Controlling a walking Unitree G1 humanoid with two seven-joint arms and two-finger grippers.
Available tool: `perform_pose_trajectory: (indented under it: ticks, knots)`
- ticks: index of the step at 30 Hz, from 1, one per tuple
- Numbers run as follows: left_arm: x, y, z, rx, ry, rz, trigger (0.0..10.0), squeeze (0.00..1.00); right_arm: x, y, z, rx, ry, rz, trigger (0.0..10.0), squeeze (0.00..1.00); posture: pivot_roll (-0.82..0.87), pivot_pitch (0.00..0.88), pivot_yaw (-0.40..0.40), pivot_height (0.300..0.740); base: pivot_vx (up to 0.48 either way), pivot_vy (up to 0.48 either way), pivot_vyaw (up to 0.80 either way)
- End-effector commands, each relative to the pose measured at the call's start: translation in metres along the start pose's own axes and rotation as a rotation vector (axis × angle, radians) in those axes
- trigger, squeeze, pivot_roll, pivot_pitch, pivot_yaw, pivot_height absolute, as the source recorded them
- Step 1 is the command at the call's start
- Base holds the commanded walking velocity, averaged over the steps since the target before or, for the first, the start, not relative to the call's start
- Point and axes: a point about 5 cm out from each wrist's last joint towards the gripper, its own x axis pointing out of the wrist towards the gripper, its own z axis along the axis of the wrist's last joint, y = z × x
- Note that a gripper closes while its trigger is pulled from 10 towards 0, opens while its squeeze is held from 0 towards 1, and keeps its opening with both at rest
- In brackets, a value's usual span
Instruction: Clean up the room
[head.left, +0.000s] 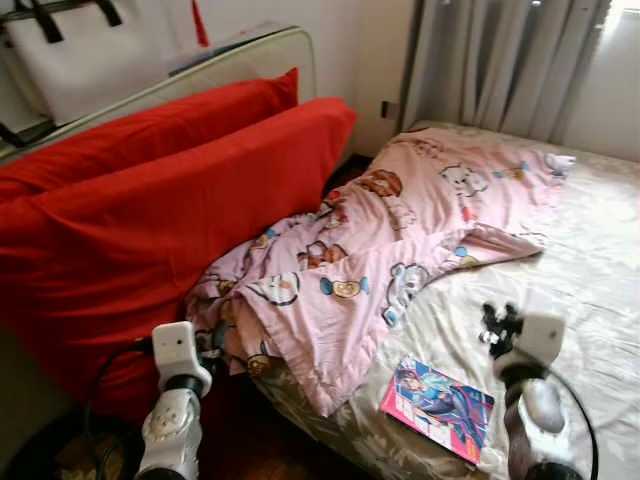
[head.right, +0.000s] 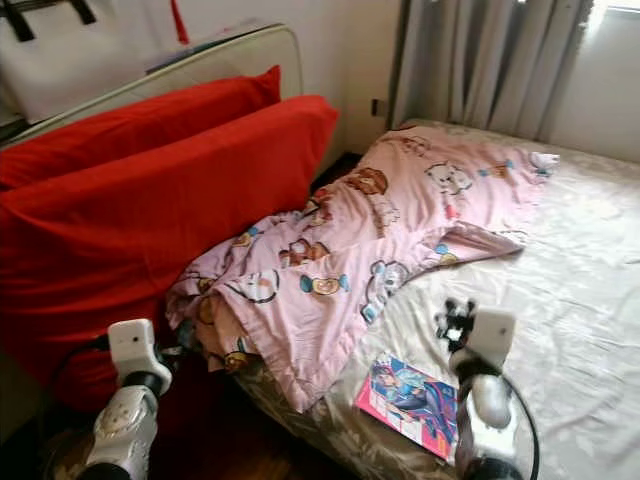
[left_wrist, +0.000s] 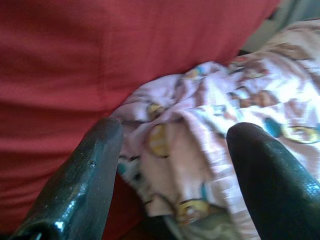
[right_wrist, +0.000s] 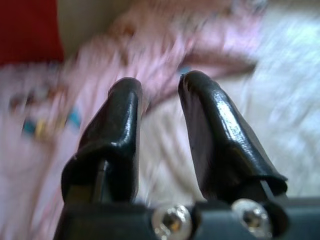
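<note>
Left gripper (left_wrist: 170, 145) wide open, empty, near crumpled blanket (head.left: 400, 230) at bed (head.left: 590, 260) edge; right gripper (right_wrist: 160, 95) narrowly parted, empty; tidying barely begun.

Red pillows (head.left: 150, 210) block left, blanket (head.left: 390, 230) mid-bed, bare sheet (head.left: 590, 270) right

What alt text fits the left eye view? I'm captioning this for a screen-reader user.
A rumpled pink cartoon-print blanket lies across a bed, its corner hanging beside two big red cushions. A colourful book lies near the bed's front edge. The left gripper reaches toward the blanket's corner; the right gripper hovers above the sheet.
</note>
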Motion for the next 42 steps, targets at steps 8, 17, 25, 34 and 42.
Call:
perform_pose_trajectory:
  ticks: [8, 17, 25, 34, 42]
  knots:
    - [-0.017, 0.000, 0.001, 0.051, -0.071, -0.052, 10.0, 0.00, -0.009, 0.011, 0.005, -0.044, -0.092, 0.093, 10.0, 0.00, -0.10, 0.000, 0.017, 0.740, 0.000, 0.000, 0.00]
    - [-0.028, 0.006, 0.004, 0.047, -0.103, -0.048, 10.0, 0.00, -0.019, 0.019, 0.005, -0.090, -0.116, 0.114, 10.0, 0.00, -0.08, 0.000, -0.006, 0.740, 0.000, 0.000, 0.00]
    - [-0.034, 0.006, 0.009, 0.050, -0.112, -0.048, 10.0, 0.00, -0.030, 0.016, -0.004, -0.071, -0.064, 0.079, 10.0, 0.00, -0.08, 0.000, 0.006, 0.740, 0.000, 0.000, -0.30]
    - [-0.039, 0.004, 0.007, 0.052, -0.080, -0.070, 10.0, 0.00, -0.043, 0.012, -0.010, -0.073, -0.029, 0.050, 10.0, 0.00, -0.09, 0.000, 0.014, 0.740, 0.000, 0.000, -0.74]
    - [-0.039, 0.007, 0.009, 0.051, -0.073, -0.039, 10.0, 0.00, -0.041, 0.018, -0.004, -0.084, -0.030, 0.071, 10.0, 0.00, -0.09, 0.000, 0.004, 0.740, 0.000, -0.300, -0.73]
